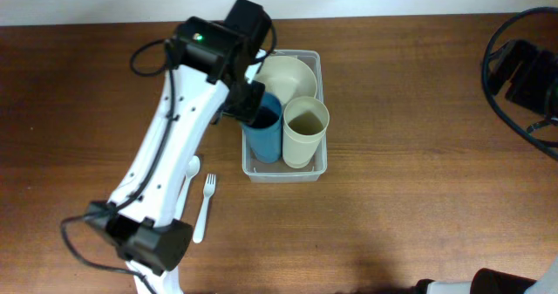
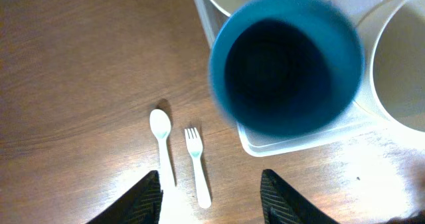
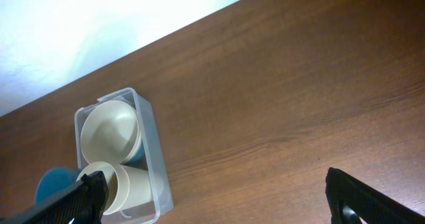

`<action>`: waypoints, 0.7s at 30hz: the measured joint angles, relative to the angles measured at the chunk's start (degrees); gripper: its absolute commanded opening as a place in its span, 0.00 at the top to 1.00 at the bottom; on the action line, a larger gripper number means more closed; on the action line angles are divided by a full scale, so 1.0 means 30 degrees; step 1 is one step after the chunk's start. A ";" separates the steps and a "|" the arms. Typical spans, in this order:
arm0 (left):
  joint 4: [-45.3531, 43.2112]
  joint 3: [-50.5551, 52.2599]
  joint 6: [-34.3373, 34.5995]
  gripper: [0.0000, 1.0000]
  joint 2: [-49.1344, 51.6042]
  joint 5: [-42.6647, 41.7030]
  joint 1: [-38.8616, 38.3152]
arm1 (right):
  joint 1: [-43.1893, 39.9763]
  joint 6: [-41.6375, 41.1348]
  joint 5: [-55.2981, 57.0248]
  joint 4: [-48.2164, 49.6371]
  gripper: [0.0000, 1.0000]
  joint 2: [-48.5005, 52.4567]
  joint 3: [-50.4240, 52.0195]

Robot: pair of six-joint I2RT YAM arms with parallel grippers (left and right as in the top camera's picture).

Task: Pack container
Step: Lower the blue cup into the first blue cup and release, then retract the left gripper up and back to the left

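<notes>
The left jaws are apart and not clamped on anything. Their two dark fingers (image 2: 143, 201) show at the bottom of the left wrist view. The left arm (image 1: 174, 128) reaches over the table (image 1: 418, 154) to the container (image 1: 319, 111), so the left jaws hang just above its near side.

The container is a clear tub that sits on the table. Three things stand in it. The blue cup (image 2: 285, 64) is right in front of the left jaws, very close and a bit blurry. The cream cup (image 1: 305, 130) is touching the blue cup, on its far side from the left jaws. The cream bowl (image 1: 288, 76) fills the other end of the tub.

A white spoon (image 2: 161, 127) and a white fork (image 2: 196, 164) lie side by side on the table, below the left jaws and outside the tub.

The right jaws are wide apart too, and they grip nothing. The container is well away from them, off to their left in the right wrist view.
</notes>
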State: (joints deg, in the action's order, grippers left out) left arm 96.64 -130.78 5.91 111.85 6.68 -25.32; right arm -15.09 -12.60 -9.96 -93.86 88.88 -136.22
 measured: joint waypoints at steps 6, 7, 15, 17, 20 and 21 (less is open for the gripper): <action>-0.0007 -0.0656 0.0036 0.44 -0.2550 0.0117 0.1668 | 0.0000 -0.0007 0.0000 0.0000 0.01 0.0000 0.0000; -0.0007 -0.0729 0.0036 0.44 -0.3067 0.0153 0.2040 | 0.0000 -0.0007 0.0000 0.0000 0.01 0.0000 0.0000; -0.0036 -0.0758 0.0036 0.43 -0.6266 0.0364 0.4983 | 0.0000 -0.0015 0.0000 0.0000 0.01 0.0000 -0.0007; -0.0051 0.0051 0.0036 0.43 -0.7169 0.0372 0.5362 | 0.0000 -0.0007 0.0000 0.0007 0.01 0.0000 0.0000; -0.0015 0.2324 0.0066 0.42 -0.8823 0.0379 0.5770 | 0.0000 -0.0007 0.0000 0.0000 0.01 0.0000 0.0000; -0.0022 0.3293 0.0138 0.41 -0.9384 0.0386 0.5901 | 0.0000 -0.0022 0.0000 0.0000 0.01 0.0000 0.0000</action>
State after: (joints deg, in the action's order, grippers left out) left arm 96.57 -120.90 6.33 83.70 7.84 -7.62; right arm -15.09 -12.67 -9.96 -93.86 88.88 -136.22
